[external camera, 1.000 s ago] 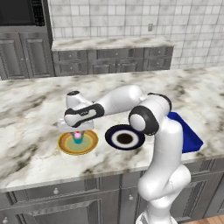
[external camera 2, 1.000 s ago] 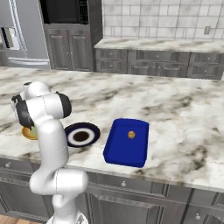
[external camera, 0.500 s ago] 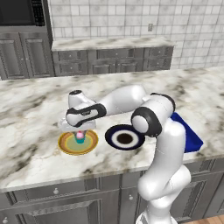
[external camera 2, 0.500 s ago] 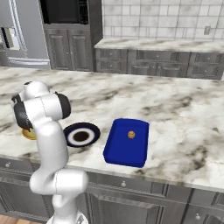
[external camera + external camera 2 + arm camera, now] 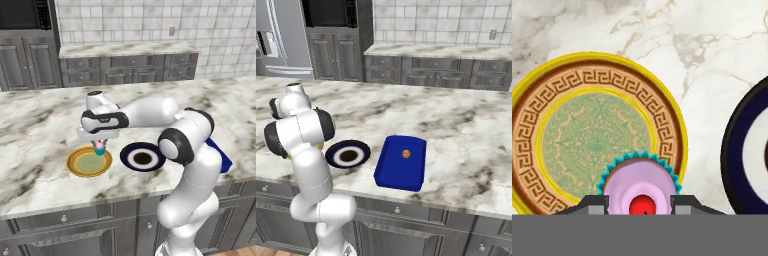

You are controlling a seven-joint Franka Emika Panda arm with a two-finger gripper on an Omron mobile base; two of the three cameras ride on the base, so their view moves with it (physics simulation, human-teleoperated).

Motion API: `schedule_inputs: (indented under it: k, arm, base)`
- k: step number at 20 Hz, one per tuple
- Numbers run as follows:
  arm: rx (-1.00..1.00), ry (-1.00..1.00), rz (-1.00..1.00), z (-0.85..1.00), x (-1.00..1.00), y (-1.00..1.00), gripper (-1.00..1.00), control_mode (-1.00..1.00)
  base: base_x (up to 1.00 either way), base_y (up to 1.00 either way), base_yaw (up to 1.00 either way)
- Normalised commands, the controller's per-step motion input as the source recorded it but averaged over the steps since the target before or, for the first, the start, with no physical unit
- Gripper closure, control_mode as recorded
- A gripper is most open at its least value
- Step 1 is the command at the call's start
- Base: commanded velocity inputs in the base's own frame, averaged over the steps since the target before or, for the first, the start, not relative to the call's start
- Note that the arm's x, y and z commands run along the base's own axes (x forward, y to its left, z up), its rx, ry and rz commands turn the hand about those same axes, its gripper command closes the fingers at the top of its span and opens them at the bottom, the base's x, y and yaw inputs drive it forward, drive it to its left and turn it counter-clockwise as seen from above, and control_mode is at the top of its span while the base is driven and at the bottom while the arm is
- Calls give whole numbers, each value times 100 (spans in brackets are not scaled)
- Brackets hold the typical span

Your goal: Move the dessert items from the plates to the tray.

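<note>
Gripper [image 5: 99, 145] pinching pink cupcake [image 5: 100, 148] above yellow plate's [image 5: 75, 167] right edge; tray [image 5: 398, 170] holds brown cupcake [image 5: 405, 154].

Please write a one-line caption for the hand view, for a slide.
Jaws closed around the pink cupcake, held over the yellow-rimmed plate, with the navy plate beside it on the marble counter.

counter: white-grey marble [image 5: 35, 125] | cabinets: dark grey panelled [image 5: 421, 72] | wall: pale square tiles [image 5: 150, 22] | microwave: black [image 5: 22, 14]

My marble counter [image 5: 40, 120] runs before grey cabinets [image 5: 125, 67]. A black microwave [image 5: 328, 12] sits above, beside the tiled wall [image 5: 441, 20].
</note>
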Motion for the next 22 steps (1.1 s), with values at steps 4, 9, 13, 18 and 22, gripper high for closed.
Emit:
schedule_inputs:
  k: [4,9,13,18,22]
  arm:
    - [0,0,0,30,-2,-87,100,-100]
    - [0,0,0,13,0,-99,100,-100]
    - [-1,0,0,4,0,-100,100,-100]
    - [0,0,0,3,0,-100,100,-100]
    - [0,0,0,1,0,-100,100,-100]
  base:
    - [0,0,0]
    - [0,0,0]
    - [0,0,0]
    - [0,0,0]
    - [0,0,0]
